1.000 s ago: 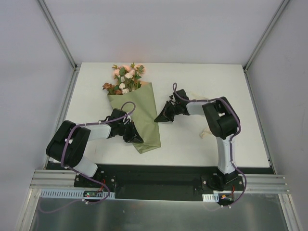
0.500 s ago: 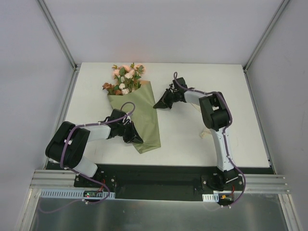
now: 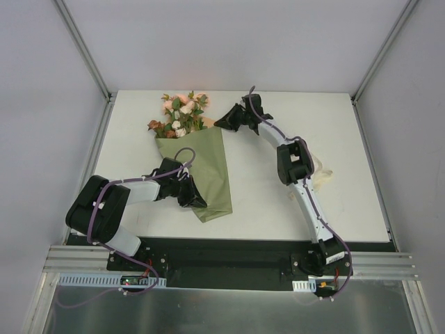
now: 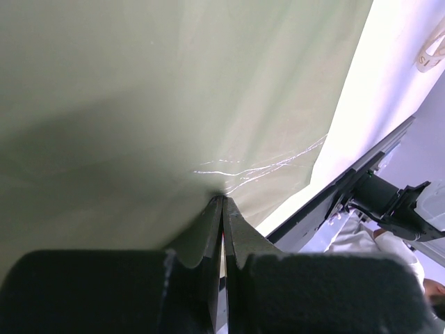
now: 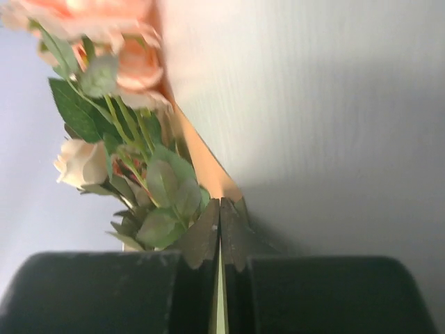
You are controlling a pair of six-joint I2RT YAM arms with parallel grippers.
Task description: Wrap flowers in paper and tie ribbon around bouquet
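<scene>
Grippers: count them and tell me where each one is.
2. The left gripper is shut, tips against the lower part of the green paper; the right gripper is shut at the paper's top right corner, beside the flowers.

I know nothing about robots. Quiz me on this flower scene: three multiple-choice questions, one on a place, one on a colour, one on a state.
1. Where is the ribbon? A on the table beside the right arm; B on the floor; C on a shelf.
2. The paper has an outer face that is: A olive green; B blue; C red.
3. The right gripper is: A wide open; B shut; C missing.
A: it lies loose there. A: green in the top view. B: its fingers meet in the wrist view.
</scene>
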